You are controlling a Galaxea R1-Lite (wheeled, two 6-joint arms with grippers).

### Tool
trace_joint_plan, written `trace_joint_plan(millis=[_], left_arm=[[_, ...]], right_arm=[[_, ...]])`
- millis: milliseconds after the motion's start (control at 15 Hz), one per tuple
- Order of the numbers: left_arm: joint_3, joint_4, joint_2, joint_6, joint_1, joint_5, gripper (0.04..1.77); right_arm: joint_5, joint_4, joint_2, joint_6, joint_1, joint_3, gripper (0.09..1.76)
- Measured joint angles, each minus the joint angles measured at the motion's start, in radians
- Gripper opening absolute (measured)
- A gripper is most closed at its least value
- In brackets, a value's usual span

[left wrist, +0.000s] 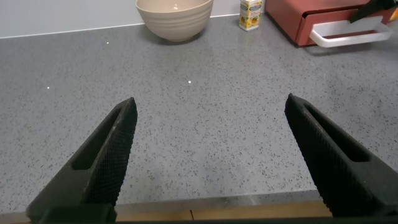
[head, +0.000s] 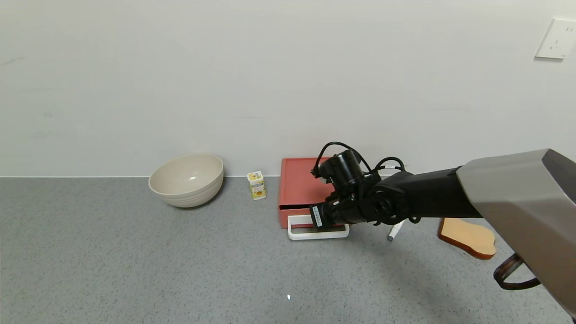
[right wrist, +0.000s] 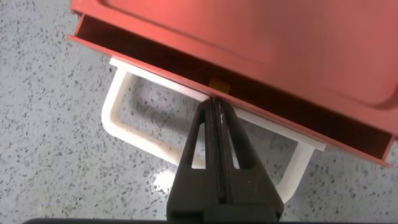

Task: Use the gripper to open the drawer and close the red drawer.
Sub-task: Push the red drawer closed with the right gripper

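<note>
The red drawer box (head: 299, 180) stands against the wall, its white loop handle (head: 297, 234) sticking out from the drawer front. My right gripper (head: 325, 223) is shut and empty, fingers pressed together. In the right wrist view its tips (right wrist: 214, 102) reach down inside the handle loop (right wrist: 118, 118) and touch the drawer front under the red top (right wrist: 249, 37). The drawer sits in or nearly in; a dark gap shows under the top. My left gripper (left wrist: 210, 99) is open and empty, high over the table's near edge, far from the drawer (left wrist: 289, 15).
A beige bowl (head: 186, 180) and a small yellow carton (head: 257, 185) stand left of the drawer by the wall. A white marker (head: 395, 231) and a slice of bread lie to its right under my right arm. Open grey tabletop lies in front.
</note>
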Motion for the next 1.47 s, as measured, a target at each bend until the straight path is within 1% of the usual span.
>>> trace_joint_plan(millis=[467,1000,1200,1333,1467], left_arm=[[0.0,0.0,0.0,0.001,0.0,0.0,1.72],[0.0,0.0,0.0,0.001,0.0,0.0,1.72],[0.0,0.0,0.0,0.0,0.0,0.0,1.72],[0.0,0.0,0.0,-0.001,0.0,0.0,1.72],[0.0,0.0,0.0,-0.002,0.0,0.0,1.72]], right_arm=[[0.0,0.0,0.034,-0.003,-0.014,-0.053,0.11],[0.001,-0.005,0.044,-0.024,-0.016,-0.07,0.11],[0.0,0.0,0.011,-0.026,-0.013,-0.046,0.11],[0.001,-0.001,-0.049,-0.036,-0.003,-0.001,0.11],[0.006,-0.002,-0.139,-0.052,-0.001,0.07,0.11]])
